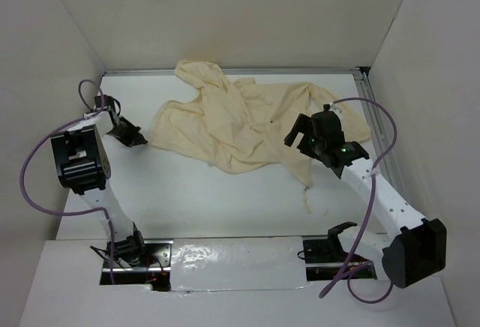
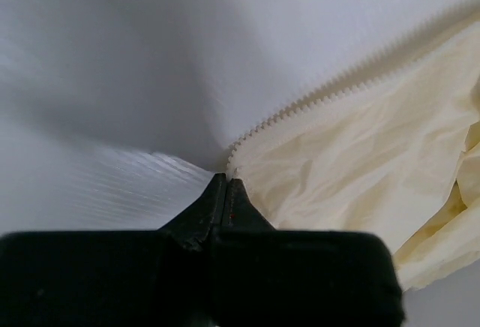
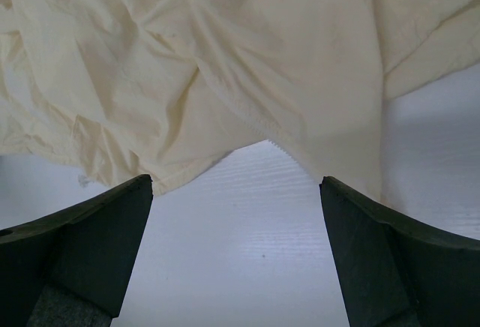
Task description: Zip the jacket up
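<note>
The pale cream jacket lies crumpled at the back middle of the white table, a sleeve toward the back wall. My left gripper is at the jacket's left corner. In the left wrist view the jaws are pressed together right at the fabric corner, where a row of zipper teeth ends. My right gripper hovers open over the jacket's right front edge. Its fingers frame bare table just short of a toothed hem of the jacket.
White walls close in the table on the left, back and right. A metal rail runs along the right side. A thin drawstring trails from the jacket toward the near edge. A foil strip lies between the arm bases.
</note>
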